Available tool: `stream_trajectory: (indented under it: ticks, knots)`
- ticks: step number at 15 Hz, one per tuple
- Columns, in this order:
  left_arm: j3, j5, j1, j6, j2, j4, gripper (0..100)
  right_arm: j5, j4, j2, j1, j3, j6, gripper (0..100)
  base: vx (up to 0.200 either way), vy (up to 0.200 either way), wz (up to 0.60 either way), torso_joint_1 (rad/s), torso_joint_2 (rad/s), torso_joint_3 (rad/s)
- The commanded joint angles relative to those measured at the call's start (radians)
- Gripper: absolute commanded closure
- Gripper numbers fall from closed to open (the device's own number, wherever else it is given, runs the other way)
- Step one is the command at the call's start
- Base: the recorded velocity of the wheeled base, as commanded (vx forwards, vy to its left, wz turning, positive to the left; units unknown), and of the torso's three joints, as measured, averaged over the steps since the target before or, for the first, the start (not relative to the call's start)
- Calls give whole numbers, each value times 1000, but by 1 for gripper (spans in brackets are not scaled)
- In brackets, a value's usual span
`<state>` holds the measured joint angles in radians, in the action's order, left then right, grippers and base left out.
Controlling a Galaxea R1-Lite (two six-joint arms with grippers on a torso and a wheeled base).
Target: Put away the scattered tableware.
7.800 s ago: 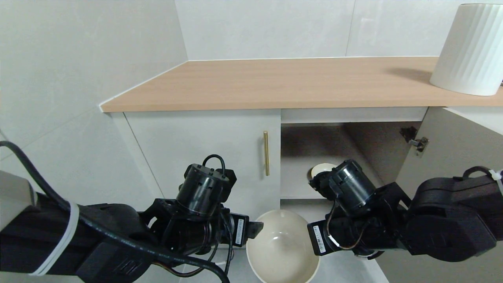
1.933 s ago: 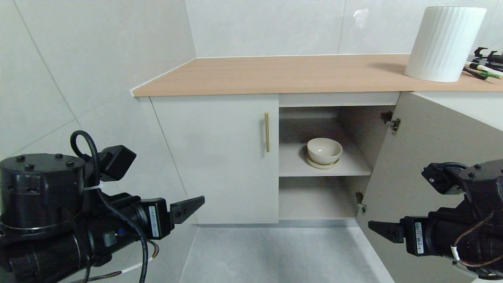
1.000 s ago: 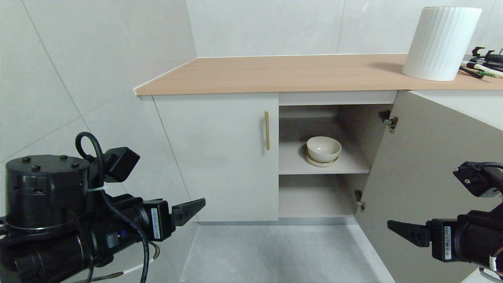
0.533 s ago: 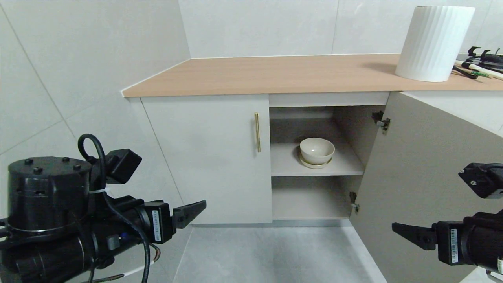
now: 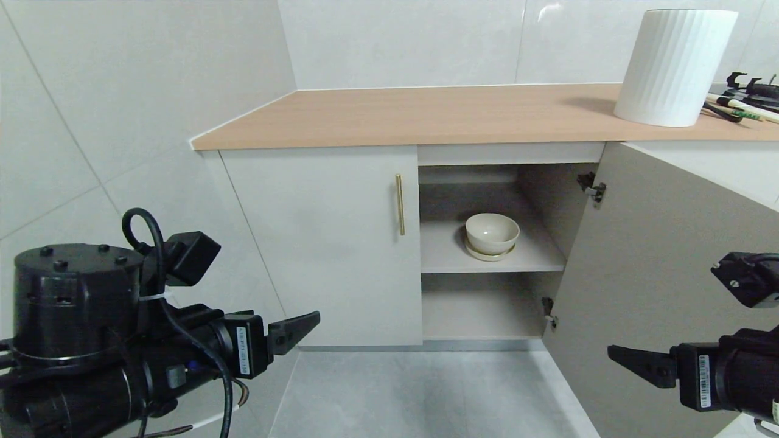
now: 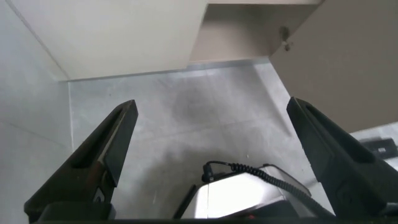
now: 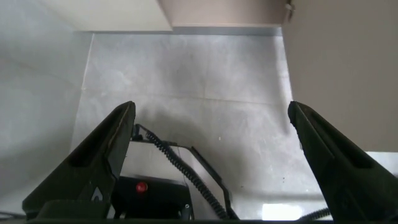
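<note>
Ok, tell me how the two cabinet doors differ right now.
The left door is shut flush; the right door stands swung wide open. The left door shows its outer face with a brass handle; the right door shows its inner face and hinges. Both are plain pale panels under the same wooden counter.

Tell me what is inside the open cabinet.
A bowl sits on a plate on the upper shelf. The closed left door hides the rest.
</note>
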<state>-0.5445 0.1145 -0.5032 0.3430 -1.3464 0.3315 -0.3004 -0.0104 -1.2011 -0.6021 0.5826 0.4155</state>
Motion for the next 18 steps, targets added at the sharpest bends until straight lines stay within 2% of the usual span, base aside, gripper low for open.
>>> stream_trajectory:
  ticks: [1, 5, 6, 8, 11, 13, 14, 15, 18]
  knots:
    - [-2, 1, 0, 1, -2, 0, 0, 0, 1, -3, -1, 0, 0, 0, 0, -200, 0, 2, 2, 2]
    - [-2, 1, 0, 1, 0, 0, 0, 0, -45, 9, 1, 5, -3, 0, 0, -200, 0, 4, 6, 2]
    - [-2, 1, 0, 1, 0, 0, 0, 0, -134, 28, 5, 28, -26, 0, 0, -200, 0, 2, 2, 2]
    - [0, 1, 0, 1, -2, 0, 0, 3, -210, 41, 41, 46, -64, 0, 0, -200, 0, 5, 2, 0]
    - [1, 1, 0, -1, -2, 0, 0, 72, -382, 95, 50, 100, -96, 0, 0, -200, 0, 4, 4, 5]
    - [1, 1, 0, -1, -2, 0, 0, 112, -500, 135, 50, 145, -121, 0, 0, 0, 0, 0, 0, 0]
    - [1, 1, 0, 1, -2, 0, 0, 109, -600, 155, 51, 184, -130, 0, 0, 0, 0, 0, 0, 0]
    - [1, 1, 0, -1, 0, 0, 0, 104, -637, 161, 62, 200, -130, 0, 0, 0, 0, 0, 0, 0]
    - [1, 1, 0, 1, -2, 0, 0, 41, -674, 156, 217, 215, -210, 0, 0, 0, 0, 0, 0, 0]
